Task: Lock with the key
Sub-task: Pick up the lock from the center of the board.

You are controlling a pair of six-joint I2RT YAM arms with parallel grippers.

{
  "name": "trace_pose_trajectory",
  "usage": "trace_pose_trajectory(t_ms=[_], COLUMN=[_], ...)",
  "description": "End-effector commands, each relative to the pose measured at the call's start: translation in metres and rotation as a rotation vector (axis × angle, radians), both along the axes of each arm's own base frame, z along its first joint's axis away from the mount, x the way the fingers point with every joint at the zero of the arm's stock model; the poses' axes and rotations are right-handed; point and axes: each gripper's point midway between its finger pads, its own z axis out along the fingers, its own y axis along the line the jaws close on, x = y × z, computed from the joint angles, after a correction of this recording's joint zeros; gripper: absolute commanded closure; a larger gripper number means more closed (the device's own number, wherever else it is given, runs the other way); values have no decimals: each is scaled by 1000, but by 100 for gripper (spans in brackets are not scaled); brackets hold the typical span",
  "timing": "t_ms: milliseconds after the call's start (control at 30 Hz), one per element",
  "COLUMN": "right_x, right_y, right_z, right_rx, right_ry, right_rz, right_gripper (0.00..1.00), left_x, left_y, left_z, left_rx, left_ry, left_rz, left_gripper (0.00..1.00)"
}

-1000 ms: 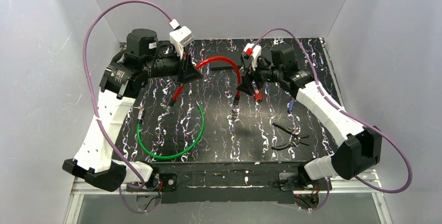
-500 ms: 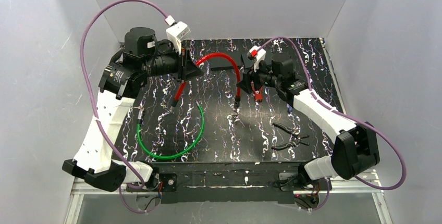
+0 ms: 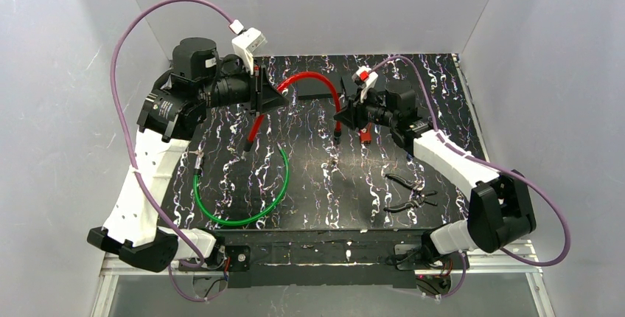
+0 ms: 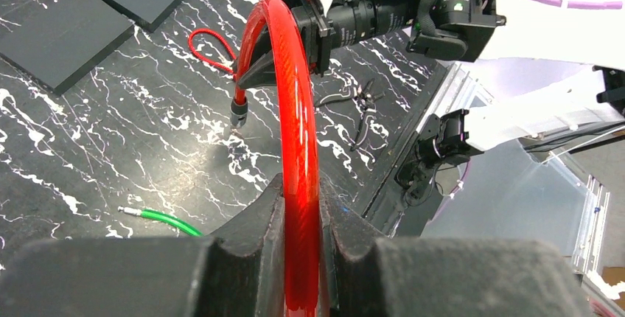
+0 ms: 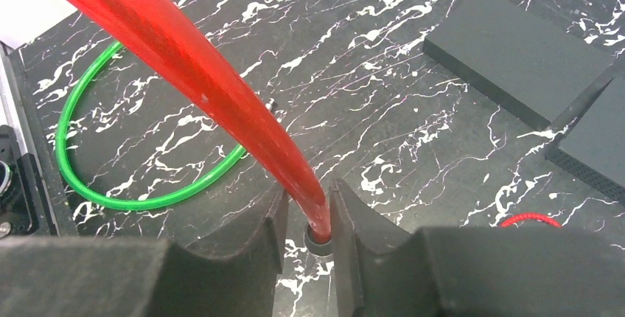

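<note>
My left gripper (image 4: 301, 206) pinches the red cable (image 4: 291, 96), right gripper (image 5: 308, 199) clamps its right end. Risk: springy loop twists and the end slips my shallow grip.

Glossy red cable lock (image 4: 296, 133) arches aloft, ends hanging, seemingly unlocked.

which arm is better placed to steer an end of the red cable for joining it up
Right, probably. The right gripper has its fingers either side of the red cable just above its tip, so it can aim that end. The left gripper clamps further up, leaving its end dangling.
</note>
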Motion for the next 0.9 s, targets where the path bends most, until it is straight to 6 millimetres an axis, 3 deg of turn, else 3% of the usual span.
trace_pose_trajectory(t_ms=[0, 333, 400, 467, 533, 633, 800, 867], right_x=[6, 7, 8, 9, 13, 21, 36, 38], right_y=[5, 5, 5, 5, 2, -5, -15, -17], right_z=[6, 2, 3, 5, 8, 23, 65, 82], right_rx=[57, 72, 75, 78, 84, 124, 178, 196], right_ry=[-7, -9, -12, -16, -19, -25, -77, -103], right_rz=[2, -9, -11, -18, -38, -66, -86, -82], right_gripper=[65, 68, 79, 96, 99, 99, 99, 99], left_x=[-15, -17, -17, -17, -19, -19, -20, -24], left_y=[-1, -3, -3, -3, -3, -1, 10, 12], left_z=[49, 50, 50, 49, 45, 24, -39, -55], left_rx=[-112, -159, -174, -184, -180, -141, 5, 28], left_ry=[-114, -65, -49, -37, -34, -13, 45, 64], left_rz=[-31, -41, -39, -39, -46, -48, -46, -63], left_gripper=[100, 100, 100, 100, 100, 100, 100, 96])
